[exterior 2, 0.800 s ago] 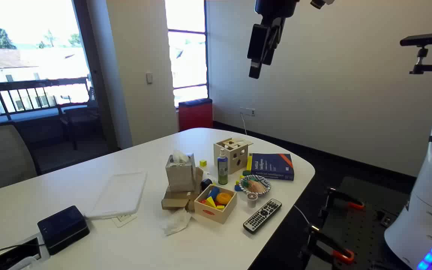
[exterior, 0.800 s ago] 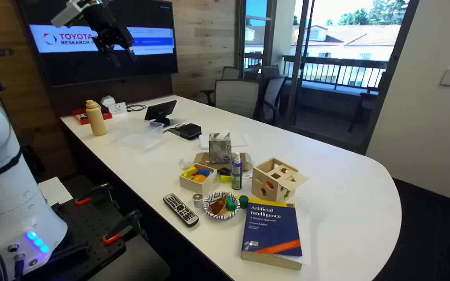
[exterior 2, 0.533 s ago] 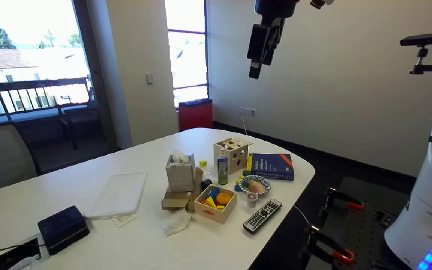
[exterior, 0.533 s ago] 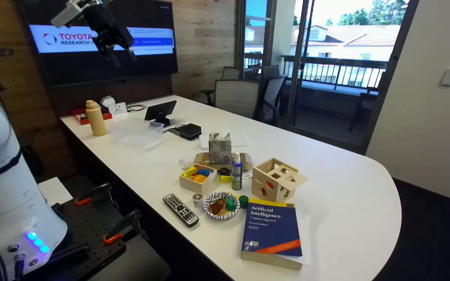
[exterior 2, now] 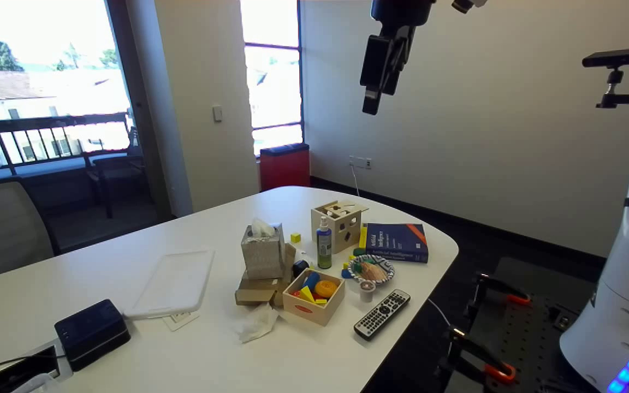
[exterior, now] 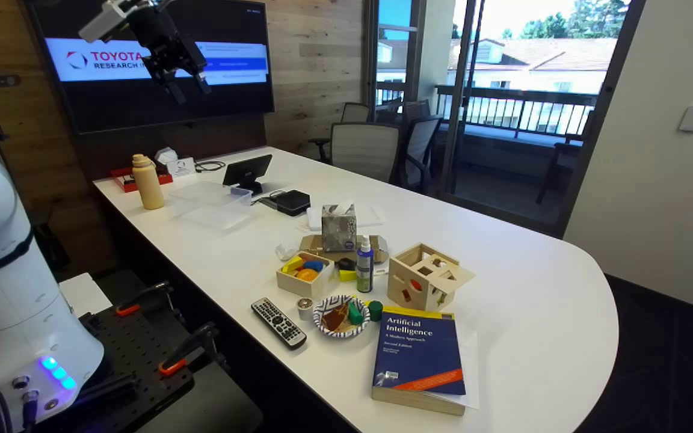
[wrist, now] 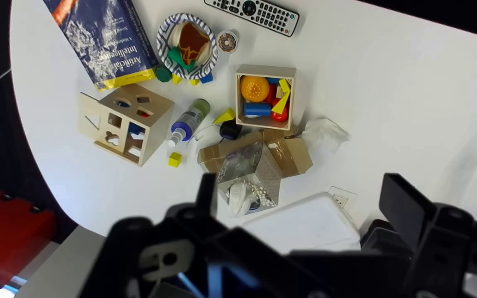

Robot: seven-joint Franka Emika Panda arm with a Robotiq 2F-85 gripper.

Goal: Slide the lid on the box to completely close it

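The box (exterior: 408, 287) is a light wooden cube with shape holes, upright on the table in both exterior views (exterior 2: 347, 233). The lid (exterior: 444, 274) lies flat on its top, partly slid off. It overhangs one side and leaves an open gap at the opposite side. In the wrist view the lid (wrist: 88, 121) sticks out left of the box (wrist: 158, 136), and the gap is at the right. My gripper (exterior: 192, 91) is open and empty, high above the table and well away from the box. Its fingers stand wide apart in the wrist view (wrist: 299, 182).
A thick blue book (exterior: 418, 355) lies close to the box. A spray bottle (exterior: 365, 264) stands beside it. A tissue box (exterior: 338, 228) on cardboard, a wooden tray of blocks (exterior 2: 314, 314), a patterned bowl (exterior: 341, 332) and a remote (exterior: 278, 323) are nearby.
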